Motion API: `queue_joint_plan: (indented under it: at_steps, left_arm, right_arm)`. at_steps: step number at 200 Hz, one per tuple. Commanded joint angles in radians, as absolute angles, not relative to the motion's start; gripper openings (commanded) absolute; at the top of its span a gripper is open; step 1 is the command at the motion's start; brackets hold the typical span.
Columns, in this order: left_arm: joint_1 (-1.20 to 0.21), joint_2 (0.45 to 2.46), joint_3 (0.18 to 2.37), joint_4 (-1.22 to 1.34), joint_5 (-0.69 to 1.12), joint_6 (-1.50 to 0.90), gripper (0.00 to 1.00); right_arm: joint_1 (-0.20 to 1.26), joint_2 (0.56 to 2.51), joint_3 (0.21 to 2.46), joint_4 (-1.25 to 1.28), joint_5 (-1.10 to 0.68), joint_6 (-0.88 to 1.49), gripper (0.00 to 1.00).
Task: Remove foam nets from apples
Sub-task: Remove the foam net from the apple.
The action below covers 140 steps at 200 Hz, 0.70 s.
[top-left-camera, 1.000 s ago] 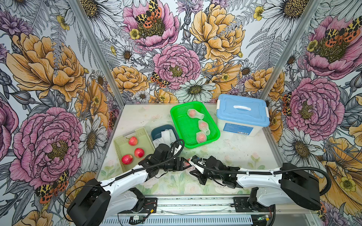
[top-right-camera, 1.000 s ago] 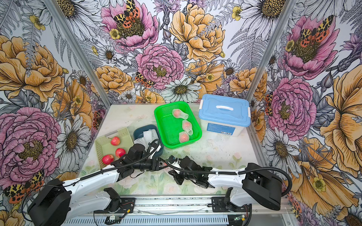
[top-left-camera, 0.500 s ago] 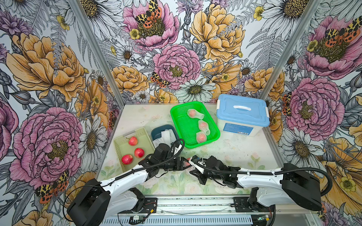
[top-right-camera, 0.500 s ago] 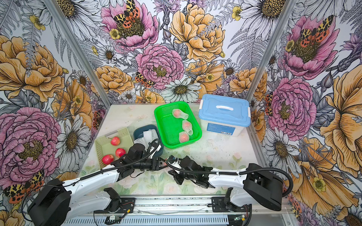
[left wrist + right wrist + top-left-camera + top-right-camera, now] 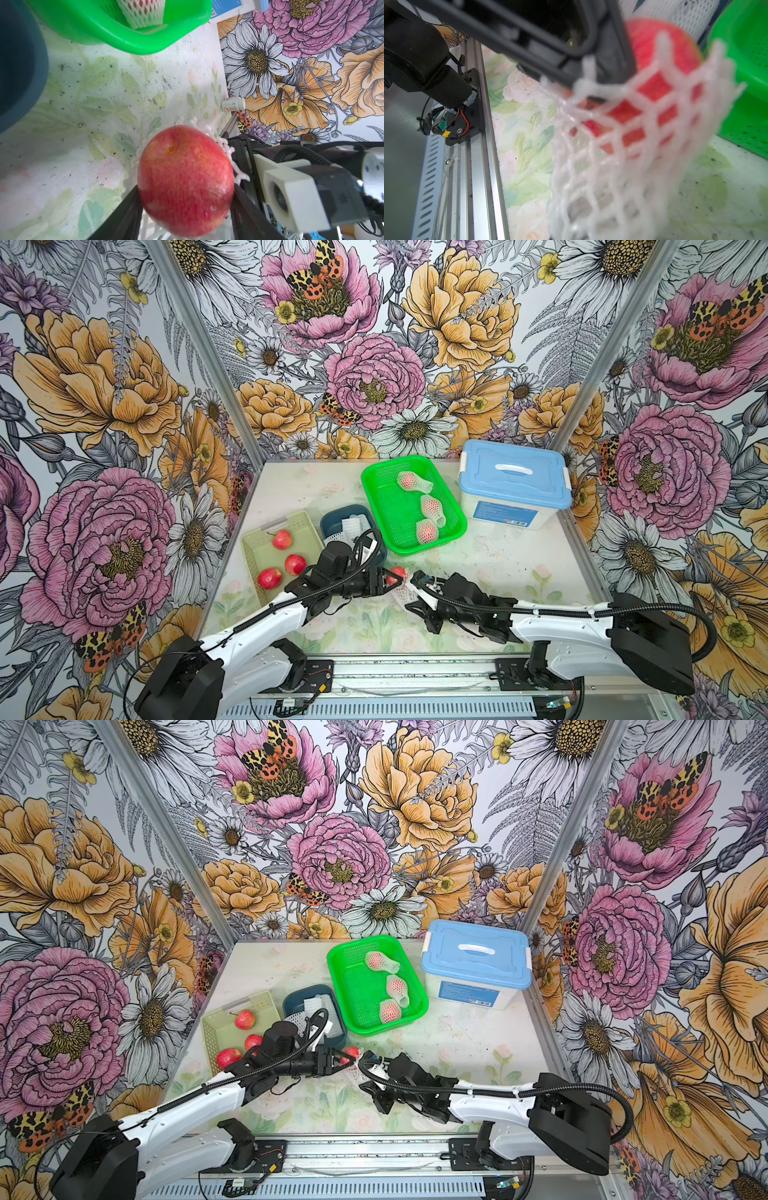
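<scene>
Foam net [image 5: 602, 158], stretchy white diamond mesh, partly sheathes glossy round apple [image 5: 185, 180].

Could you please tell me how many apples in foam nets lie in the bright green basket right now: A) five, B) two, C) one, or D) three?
D: the green basket holds three netted apples, lying in a row along one side of it.

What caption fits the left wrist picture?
Left fingers grip a red apple, white foam net behind it, green basket beyond.
</scene>
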<state>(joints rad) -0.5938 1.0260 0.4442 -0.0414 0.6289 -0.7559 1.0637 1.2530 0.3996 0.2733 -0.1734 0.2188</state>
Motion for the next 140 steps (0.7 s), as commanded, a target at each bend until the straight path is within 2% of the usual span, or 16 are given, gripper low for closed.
queue_joint_plan:
  at_steps: [1, 102, 140]
  left_arm:
    - [-0.578, 0.996, 0.444, -0.052, 0.606, -0.743, 0.65]
    - [-0.535, 0.886, 0.459, -0.175, 0.522, -0.719, 0.66]
    - [-0.457, 0.815, 0.463, -0.239, 0.508, -0.715, 0.66]
  right_arm:
    - [1.07, 1.238, 0.396, 0.298, -0.166, 0.225, 0.05]
    - [1.057, 1.228, 0.377, 0.304, -0.137, 0.232, 0.05]
    - [1.054, 1.236, 0.372, 0.316, -0.135, 0.235, 0.05]
